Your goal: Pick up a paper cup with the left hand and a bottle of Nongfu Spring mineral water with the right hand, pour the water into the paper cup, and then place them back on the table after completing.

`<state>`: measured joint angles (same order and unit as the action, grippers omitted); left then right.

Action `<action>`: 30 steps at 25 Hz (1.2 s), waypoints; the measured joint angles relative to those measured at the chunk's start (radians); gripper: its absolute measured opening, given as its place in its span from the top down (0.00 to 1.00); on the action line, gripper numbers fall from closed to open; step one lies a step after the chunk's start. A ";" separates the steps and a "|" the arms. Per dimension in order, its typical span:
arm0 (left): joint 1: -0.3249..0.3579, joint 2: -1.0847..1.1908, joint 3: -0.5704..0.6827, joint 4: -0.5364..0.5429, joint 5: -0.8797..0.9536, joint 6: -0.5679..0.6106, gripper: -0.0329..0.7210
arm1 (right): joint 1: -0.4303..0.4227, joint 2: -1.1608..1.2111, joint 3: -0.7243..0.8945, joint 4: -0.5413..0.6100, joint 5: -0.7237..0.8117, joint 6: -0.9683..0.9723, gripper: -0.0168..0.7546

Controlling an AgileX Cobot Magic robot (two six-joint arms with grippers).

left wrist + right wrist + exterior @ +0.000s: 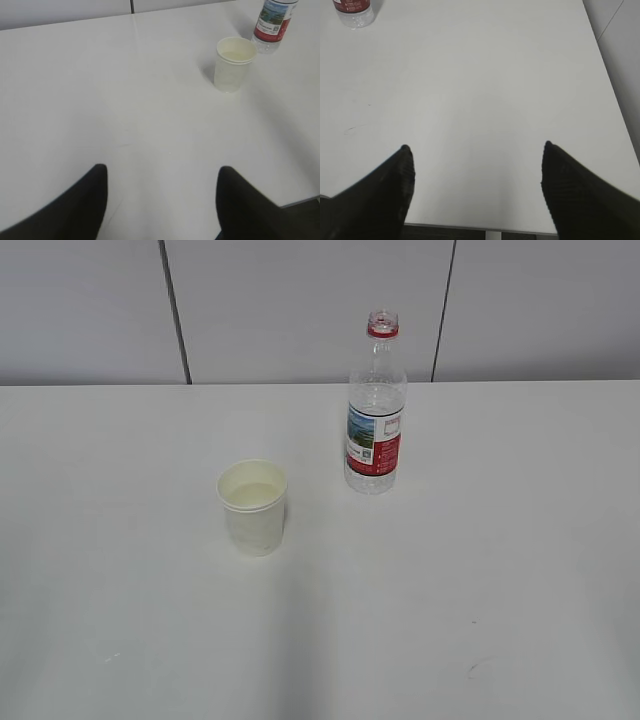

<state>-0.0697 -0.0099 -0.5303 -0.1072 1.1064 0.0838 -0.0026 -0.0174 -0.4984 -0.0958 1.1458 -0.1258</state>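
A white paper cup (253, 507) stands upright on the white table (120, 570), left of centre, with some clear liquid in it. A clear uncapped water bottle (375, 410) with a red and white label stands upright behind and to the right of the cup. Neither arm shows in the exterior view. In the left wrist view my left gripper (162, 172) is open and empty, well short of the cup (234, 64) and bottle (272, 25) at the upper right. In the right wrist view my right gripper (476, 147) is open and empty above the table's near edge; the bottle's base (354, 12) sits at the top left.
A grey panelled wall (300, 300) runs behind the table. The table's right edge (610, 80) and near edge (480, 230) show in the right wrist view. A small dark scuff (470, 668) marks the tabletop at the front right.
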 joint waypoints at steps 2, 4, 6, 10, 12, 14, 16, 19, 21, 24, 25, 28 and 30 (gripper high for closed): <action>0.000 0.000 0.000 0.000 0.000 0.000 0.39 | 0.000 0.000 0.000 0.000 0.000 0.000 0.22; 0.000 0.000 0.000 0.000 0.000 0.000 0.39 | 0.000 0.000 0.000 0.000 0.000 0.000 0.22; 0.000 0.000 0.000 0.000 0.000 0.000 0.39 | 0.000 0.000 0.000 0.000 0.000 0.000 0.22; 0.000 0.000 0.000 0.000 0.000 0.000 0.39 | 0.000 0.000 0.000 0.000 0.000 0.000 0.22; 0.000 0.000 0.000 0.000 0.000 0.000 0.39 | 0.000 0.000 0.000 0.000 0.000 0.000 0.22; 0.000 0.000 0.000 0.000 0.000 0.000 0.39 | 0.000 0.000 0.000 0.000 0.000 0.000 0.22; 0.000 0.000 0.000 0.000 0.000 0.000 0.39 | 0.000 0.000 0.000 0.000 0.000 0.000 0.22; 0.000 0.000 0.000 0.000 0.000 0.000 0.39 | 0.000 0.000 0.000 0.000 0.000 0.000 0.22; 0.000 0.000 0.000 0.000 0.000 0.000 0.39 | 0.000 0.000 0.000 0.000 0.000 0.000 0.22; 0.000 0.000 0.000 0.000 0.000 0.000 0.39 | 0.000 0.000 0.000 0.000 0.000 0.000 0.22; 0.000 0.000 0.000 0.000 0.000 0.000 0.39 | 0.000 0.000 0.000 0.000 0.000 0.000 0.22; 0.000 0.000 0.000 0.000 0.000 0.000 0.39 | 0.000 0.000 0.000 0.000 0.000 0.000 0.22; 0.000 0.000 0.000 0.000 0.000 0.000 0.39 | 0.000 0.000 0.000 0.000 0.000 0.000 0.22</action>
<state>-0.0697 -0.0099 -0.5303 -0.1072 1.1064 0.0838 -0.0026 -0.0174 -0.4984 -0.0958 1.1458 -0.1258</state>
